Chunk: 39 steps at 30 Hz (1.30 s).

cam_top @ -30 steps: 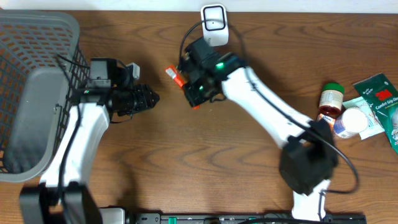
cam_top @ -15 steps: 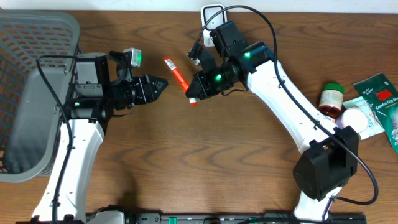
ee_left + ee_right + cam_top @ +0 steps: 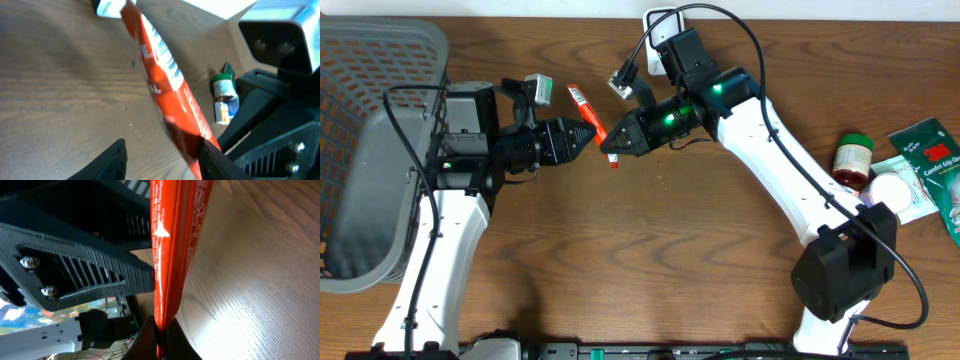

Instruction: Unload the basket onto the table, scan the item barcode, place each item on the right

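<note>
The item is a long red-orange packet (image 3: 590, 118) with a white end, and my right gripper (image 3: 609, 147) is shut on its lower end above the table. The right wrist view has the packet (image 3: 172, 245) rising from the pinched right gripper (image 3: 160, 340). My left gripper (image 3: 586, 136) reaches in from the left, open, its tips beside the packet. Seen from the left wrist, the packet (image 3: 165, 85) shows a barcode (image 3: 167, 56) and runs down against the right finger (image 3: 212, 162) of the left gripper (image 3: 162, 144). A white scanner (image 3: 665, 28) stands at the table's far edge.
A grey mesh basket (image 3: 360, 150) fills the left side. At the right edge lie a green-capped bottle (image 3: 853, 158), a white-lidded jar (image 3: 882, 196) and green packets (image 3: 928, 150). The right arm's cable (image 3: 720, 15) loops over the scanner.
The right gripper has carried the packet left toward the left gripper. The left gripper has come up and right until its tips stand beside the packet.
</note>
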### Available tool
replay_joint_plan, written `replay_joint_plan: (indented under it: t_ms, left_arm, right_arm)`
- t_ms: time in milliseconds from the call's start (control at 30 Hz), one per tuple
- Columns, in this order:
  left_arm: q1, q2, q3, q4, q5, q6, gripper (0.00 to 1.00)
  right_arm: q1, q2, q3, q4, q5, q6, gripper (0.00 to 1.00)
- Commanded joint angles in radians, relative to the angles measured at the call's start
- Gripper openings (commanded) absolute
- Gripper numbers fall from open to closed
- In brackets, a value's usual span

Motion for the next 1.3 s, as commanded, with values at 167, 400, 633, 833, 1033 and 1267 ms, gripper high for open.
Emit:
replay_joint_plan:
  t_ms: [167, 400, 633, 833, 1033, 1267]
  left_arm:
    - [-0.002, 0.006, -0.003, 0.085, 0.079, -0.099, 0.39]
    - [-0.002, 0.006, -0.003, 0.109, 0.109, -0.118, 0.39]
    - [-0.002, 0.006, -0.003, 0.130, 0.109, -0.118, 0.39]
    - [-0.002, 0.006, -0.003, 0.163, 0.108, -0.117, 0.38]
    - [-0.002, 0.006, -0.003, 0.173, 0.099, -0.117, 0.19]
    - [-0.002, 0.006, -0.003, 0.172, 0.071, -0.117, 0.14]
  right_arm:
    - [0.009, -0.001, 0.001, 0.060, -0.072, -0.005, 0.01]
    - [0.010, -0.001, 0.001, 0.117, -0.093, 0.019, 0.01]
    - [0.011, -0.001, 0.001, 0.181, -0.095, 0.070, 0.01]
    - [0.011, -0.001, 0.001, 0.182, -0.094, 0.076, 0.01]
    - [0.011, -0.001, 0.001, 0.182, -0.094, 0.076, 0.01]
    - [0.000, -0.001, 0.001, 0.182, -0.094, 0.076, 0.01]
